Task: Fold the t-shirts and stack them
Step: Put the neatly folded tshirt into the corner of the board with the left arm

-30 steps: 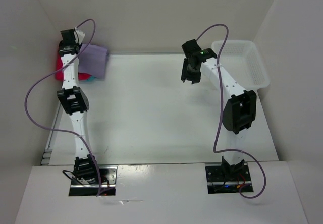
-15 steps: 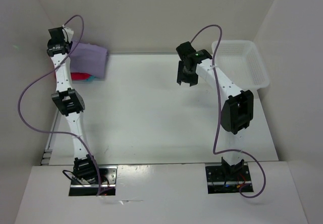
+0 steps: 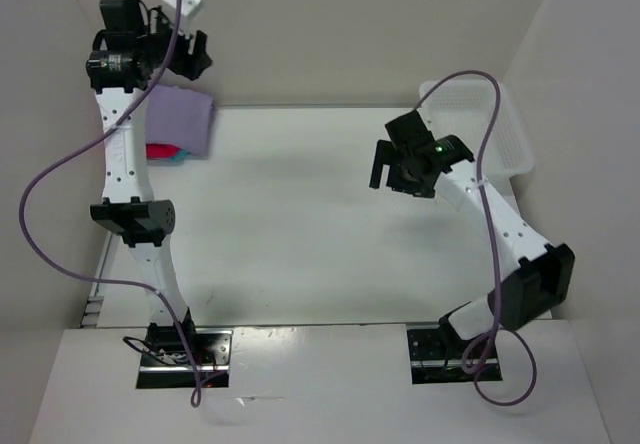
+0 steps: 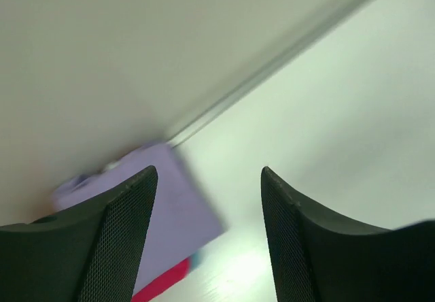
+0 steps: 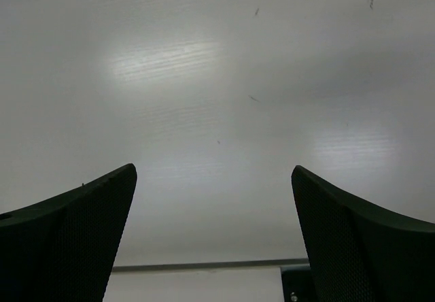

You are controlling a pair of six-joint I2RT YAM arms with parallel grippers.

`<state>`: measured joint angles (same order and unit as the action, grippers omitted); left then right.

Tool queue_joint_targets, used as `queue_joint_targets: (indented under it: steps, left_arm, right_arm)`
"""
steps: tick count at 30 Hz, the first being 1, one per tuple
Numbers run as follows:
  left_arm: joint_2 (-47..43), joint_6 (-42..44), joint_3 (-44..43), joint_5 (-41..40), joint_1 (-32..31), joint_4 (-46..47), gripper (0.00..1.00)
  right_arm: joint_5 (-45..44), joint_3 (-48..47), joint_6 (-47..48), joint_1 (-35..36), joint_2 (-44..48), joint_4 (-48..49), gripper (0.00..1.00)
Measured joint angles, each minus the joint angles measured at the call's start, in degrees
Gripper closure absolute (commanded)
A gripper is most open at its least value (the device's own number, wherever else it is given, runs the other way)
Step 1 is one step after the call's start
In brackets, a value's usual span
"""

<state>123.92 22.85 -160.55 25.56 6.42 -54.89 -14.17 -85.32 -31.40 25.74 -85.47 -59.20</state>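
Note:
The t-shirts lie folded in a stack at the table's far left corner. The lavender shirt (image 3: 186,121) is on top, and edges of a magenta-red shirt (image 3: 160,150) and a turquoise one (image 3: 178,158) show beneath it. My left gripper (image 3: 193,52) hangs high above the stack, open and empty. Its wrist view looks down on the lavender shirt (image 4: 173,203) and the red edge (image 4: 163,285) between the spread fingers (image 4: 129,207). My right gripper (image 3: 386,170) hovers over bare table at the right. It is wide open, and nothing lies between its fingers (image 5: 102,207).
A white mesh basket (image 3: 500,129) stands at the far right against the wall. White walls close in the table at the back and on both sides. The left arm's purple cable loops out past the table's left edge.
My left arm has risen up and off the stack, its jaws spreading a little. My right arm has pulled back to the right and nearer, and its jaws have opened wide.

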Motion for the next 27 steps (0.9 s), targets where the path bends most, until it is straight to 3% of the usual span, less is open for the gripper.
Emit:
queue_joint_targets:
  steps: [5,10,11,13,18,23,27]
  left_arm:
    - [-7.17,1.31,17.27,4.35,-13.14,-0.57,0.29]
    - [-14.99,2.25,53.20,-0.68,-27.10,8.52,0.23]
    - [-16.65,2.69,60.70,-2.36,-30.71,9.38,0.18]
    - [-18.62,3.96,70.07,-5.29,-37.92,10.25,0.16]
    - [-23.65,4.07,81.79,-7.17,-53.44,14.40,0.11]
    - [-27.50,4.28,88.85,-6.27,-57.31,19.17,0.01]
    - [-27.54,5.20,93.53,-7.54,-60.41,20.04,0.01]
  right_arm:
    - [0.90,9.57,-3.04,0.00,13.99,0.48,0.01]
    - [3.41,14.93,-6.23,-1.03,26.60,1.16,0.01]
    - [4.35,15.93,-6.69,-1.64,28.87,1.77,0.01]
    - [6.58,17.70,-7.50,-3.34,32.68,2.97,0.01]
    - [11.69,22.34,-9.81,-5.14,38.71,6.05,0.01]
    - [15.61,26.67,-12.46,-5.14,41.38,8.22,0.01]
    - [17.40,28.83,-14.16,-5.14,42.75,8.96,0.01]
